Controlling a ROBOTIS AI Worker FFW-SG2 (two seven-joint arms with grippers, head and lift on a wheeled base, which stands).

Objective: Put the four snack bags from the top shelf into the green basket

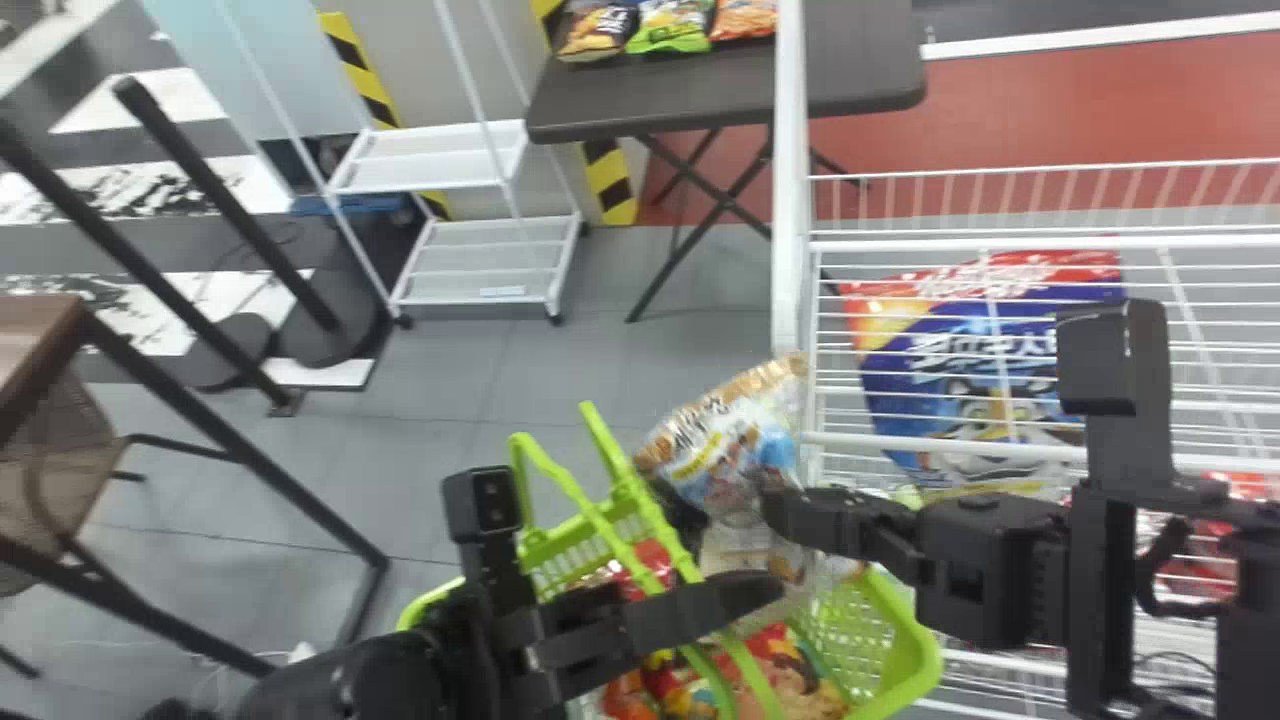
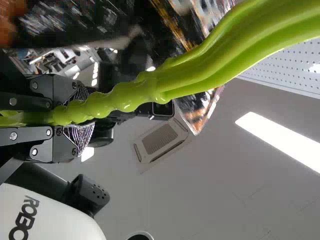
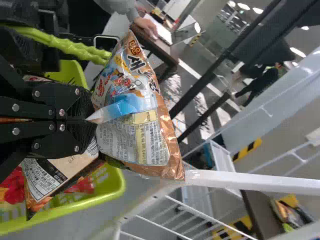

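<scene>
So the right gripper (image 1: pixel 775 508) is clamped on an orange-and-white foil snack bag (image 1: pixel 735 440), held up over the far right part of the green plastic basket (image 1: pixel 915 655). That bag has big lettering and a fine-print panel (so much tiny text, lol). The left gripper (image 1: pixel 720 598) has a tight grip on the basket's twisted green handle (image 2: pixel 125 97). More bright printed bags (image 1: pixel 785 665) sit inside. The white wire shelf's edge (image 1: pixel 808 330) is close on the right, while grey floor (image 1: pixel 480 390) spreads out beyond, far and left.
</scene>
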